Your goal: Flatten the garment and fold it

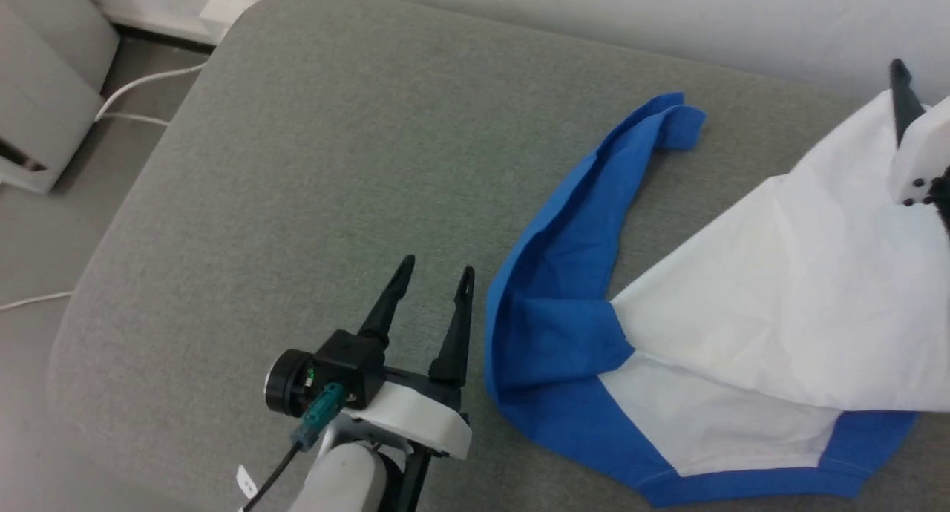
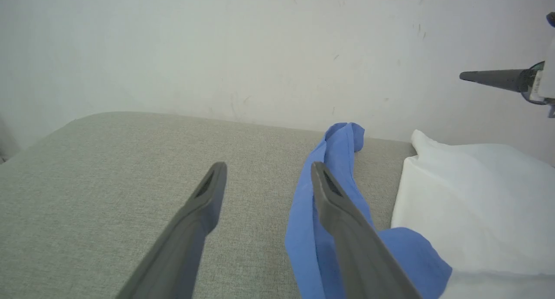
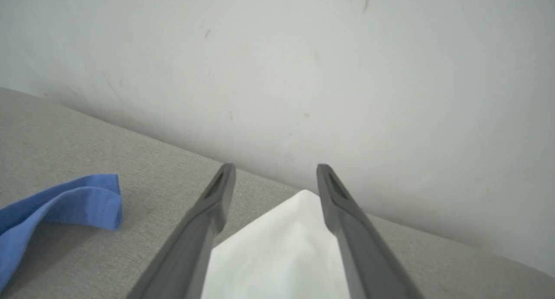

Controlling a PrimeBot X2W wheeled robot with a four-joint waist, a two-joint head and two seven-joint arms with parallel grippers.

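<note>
The garment (image 1: 779, 289) lies crumpled on the grey cushion (image 1: 334, 126), its blue sleeve (image 1: 564, 260) just right of the empty, spread left gripper (image 1: 438, 271), its white far corner (image 3: 286, 229) under the right gripper (image 3: 275, 177), likewise parted and empty

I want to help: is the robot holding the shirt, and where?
Nothing is held: left end effector and right end effector are open, the garment's white corner loose below the right's jaws.

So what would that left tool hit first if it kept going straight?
Likely the white wall: the left tool points across bare grey cushion toward it. The garment has its blue sleeve just right of that line, though depth is hard to judge.
</note>
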